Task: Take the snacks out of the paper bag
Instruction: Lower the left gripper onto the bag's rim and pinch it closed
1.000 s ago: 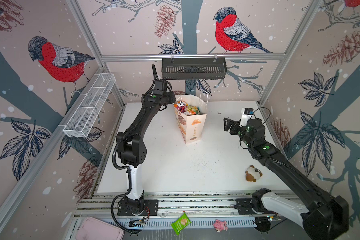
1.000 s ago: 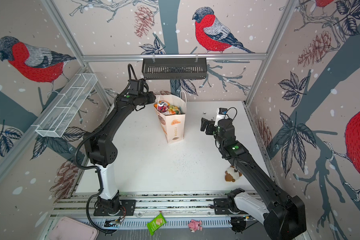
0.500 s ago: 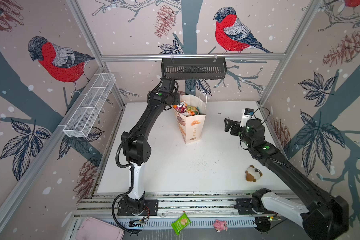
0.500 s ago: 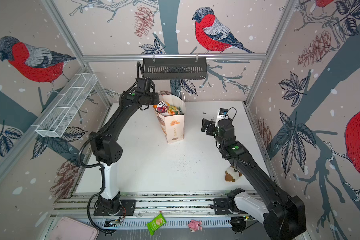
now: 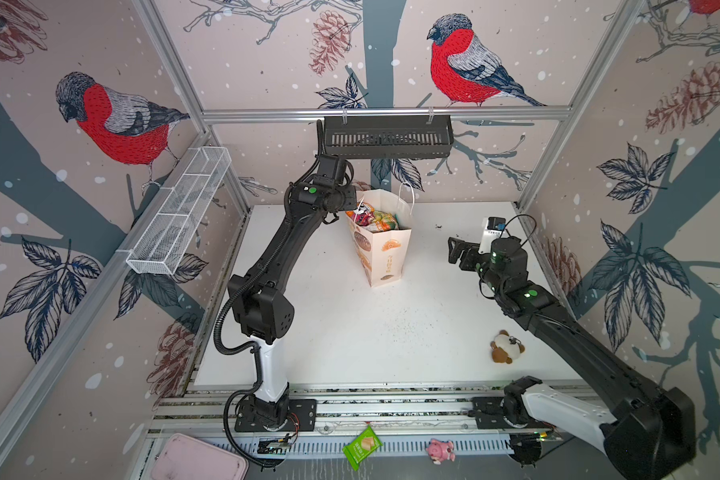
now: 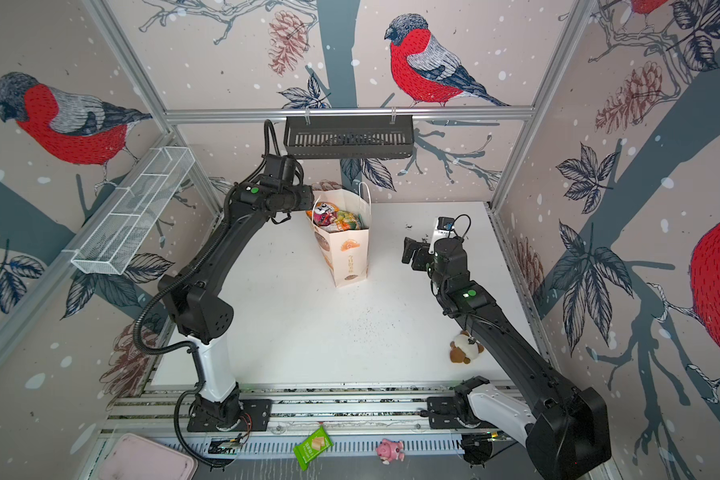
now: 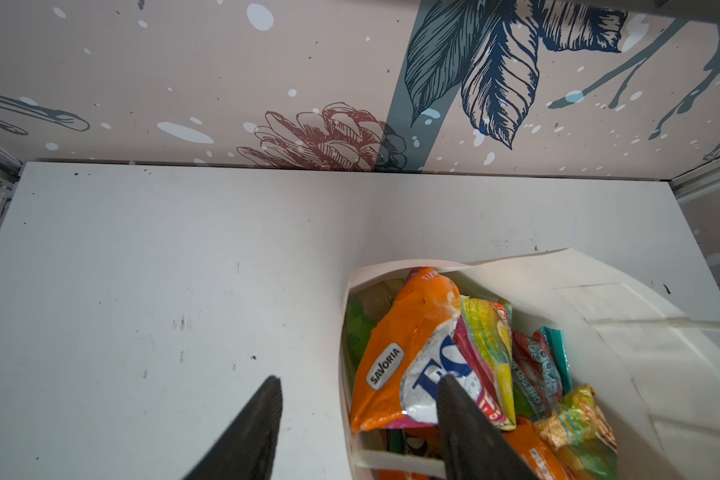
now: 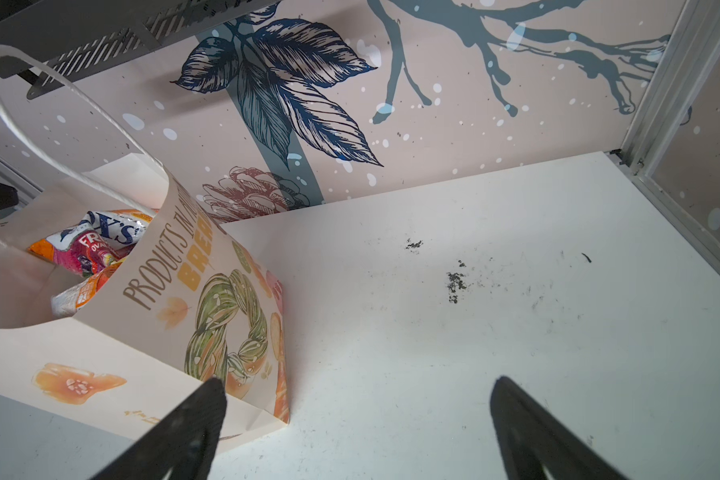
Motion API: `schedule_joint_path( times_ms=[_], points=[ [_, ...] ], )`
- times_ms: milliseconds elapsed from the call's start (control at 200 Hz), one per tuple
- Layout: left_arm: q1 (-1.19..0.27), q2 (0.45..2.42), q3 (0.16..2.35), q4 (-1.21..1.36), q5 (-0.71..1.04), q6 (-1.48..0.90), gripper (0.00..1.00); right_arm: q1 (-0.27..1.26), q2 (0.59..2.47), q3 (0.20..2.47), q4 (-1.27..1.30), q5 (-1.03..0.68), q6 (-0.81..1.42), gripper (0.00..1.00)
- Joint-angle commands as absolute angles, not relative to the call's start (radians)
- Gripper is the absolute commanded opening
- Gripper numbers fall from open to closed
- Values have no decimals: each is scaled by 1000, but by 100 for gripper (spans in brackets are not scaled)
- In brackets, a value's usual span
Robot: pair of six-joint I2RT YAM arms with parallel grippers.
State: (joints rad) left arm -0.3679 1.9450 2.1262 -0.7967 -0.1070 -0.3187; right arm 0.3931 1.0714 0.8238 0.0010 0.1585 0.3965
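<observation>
Since a second ago the left claw (image 7: 358, 382) has swung to the paper bag (image 5: 381, 253) and spread its fingers (image 7: 250, 428); they straddle its rim, one above the snacks (image 5: 373, 220) heaped inside. Closing here could pinch paper and tip the bag standing on the desk (image 5: 350, 332). Well clear, the right claw (image 8: 358, 386) hangs wide apart. A cord handle (image 7: 661, 324) and black hanging basket (image 5: 387, 137) crowd the approach.

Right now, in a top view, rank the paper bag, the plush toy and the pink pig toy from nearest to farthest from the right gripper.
1. paper bag: standing on the table, just left of the right gripper.
2. plush toy: front right of the table, beside that arm.
3. pink pig toy: off the table, near the view's bottom edge.
</observation>
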Motion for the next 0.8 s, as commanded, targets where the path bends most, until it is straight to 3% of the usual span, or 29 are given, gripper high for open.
schedule_joint_path(
  times_ms=[0, 575, 791],
  points=[
    [-370, 1912, 2119, -820, -111, -355, 60, 394, 1072, 828, 13, 156, 408, 100],
    [-370, 1695, 1747, -605, -67, -519, 58, 391, 1092, 825, 22, 150, 401, 100],
    [-362, 1726, 1742, -524, -42, -574, 59, 387, 1085, 831, 3, 156, 395, 100]
  ],
)
